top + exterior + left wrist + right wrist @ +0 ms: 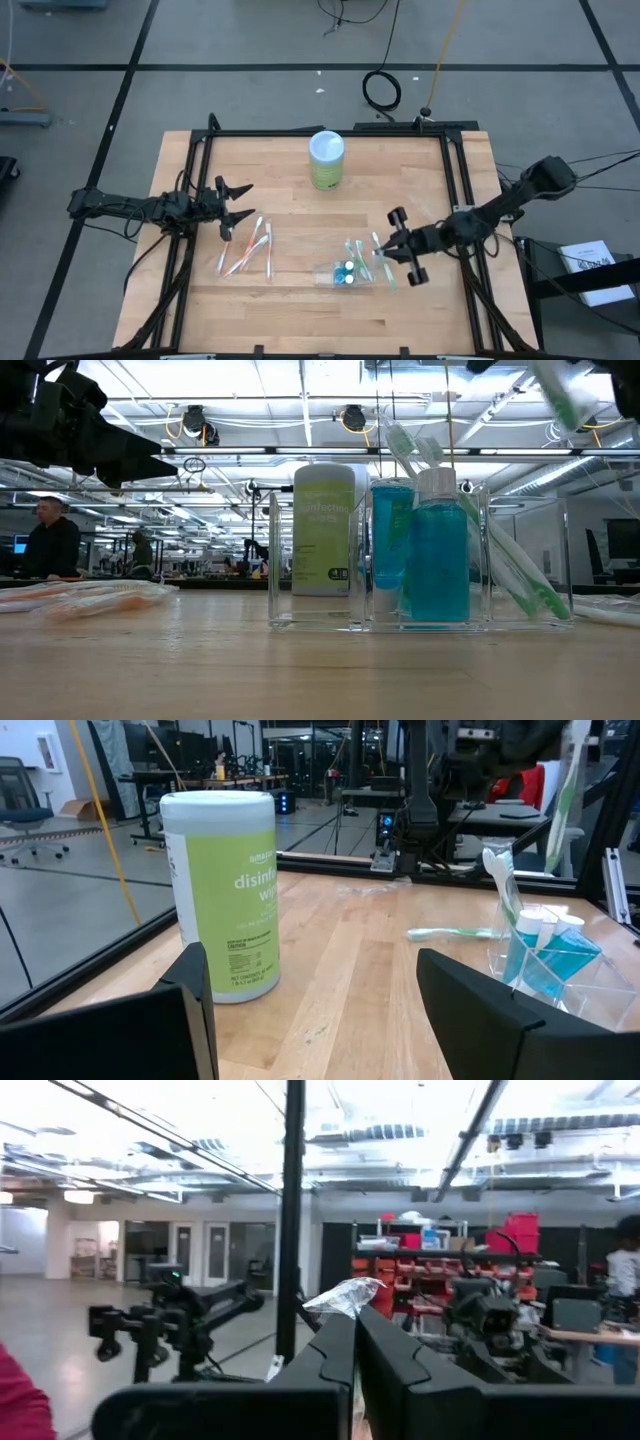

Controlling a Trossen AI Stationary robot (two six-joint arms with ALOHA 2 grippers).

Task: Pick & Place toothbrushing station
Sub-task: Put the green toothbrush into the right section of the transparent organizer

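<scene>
A clear organizer (pixel 345 272) stands on the table and holds blue bottles (pixel 435 565) and green toothbrushes (pixel 520 575). Several wrapped orange and white toothbrushes (pixel 247 250) lie flat on the table at the left. My left gripper (pixel 243 202) is open and empty just beyond them; its fingers frame the left wrist view (pixel 310 1010). My right gripper (pixel 388 250) is shut on a green and white toothbrush (pixel 570 780), raised just right of the organizer. Another green toothbrush (pixel 450 932) lies flat on the table near the organizer. My right gripper pinches the toothbrush between its two fingers (pixel 350 1350); a crinkled bit of clear wrapper (pixel 345 1295) sticks out past the fingertips. The toothbrush (pixel 555 395) hangs tilted below the gripper, clear of the table. Which part of it the fingers have is hidden by the fingers.
A green and white canister of disinfecting wipes (pixel 327 160) stands upright at the far middle of the table. Black frame rails (pixel 200 160) run along the table's left and right sides. Bare wood lies between the wrapped toothbrushes and the organizer. A person (pixel 50 540) stands in the room beyond.
</scene>
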